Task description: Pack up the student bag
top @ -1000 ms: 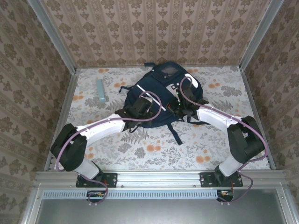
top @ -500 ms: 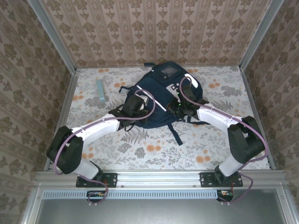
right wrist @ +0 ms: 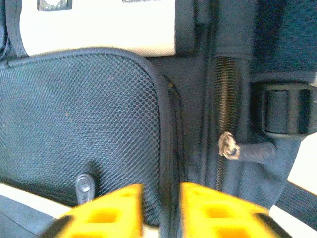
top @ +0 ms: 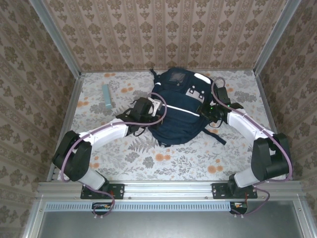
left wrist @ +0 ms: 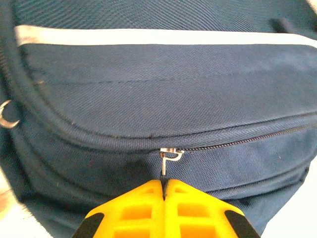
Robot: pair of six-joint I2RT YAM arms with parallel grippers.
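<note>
Floral-print tabletop (top: 198, 158), wallpapered booth: student bag (top: 178, 106) lies between both claws, left gripper (left wrist: 163, 184) pinching the zipper pull (left wrist: 164, 167) at its tips, right gripper (right wrist: 161, 198) spread, the mesh pocket (right wrist: 74, 124) rim standing between its fingers.

Navy student bag (top: 181, 106), white-striped, flat, front up, pocket zip (left wrist: 171, 154) seemingly closed

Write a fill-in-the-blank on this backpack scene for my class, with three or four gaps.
The left tool is shut on the pull of a ____ on the backpack.
The right tool is ____, not shut.
The stripe across the backpack is ____.
Seen from above, the light blue bar lies ____ of the backpack.
Missing words: zipper; open; white; left.
</note>
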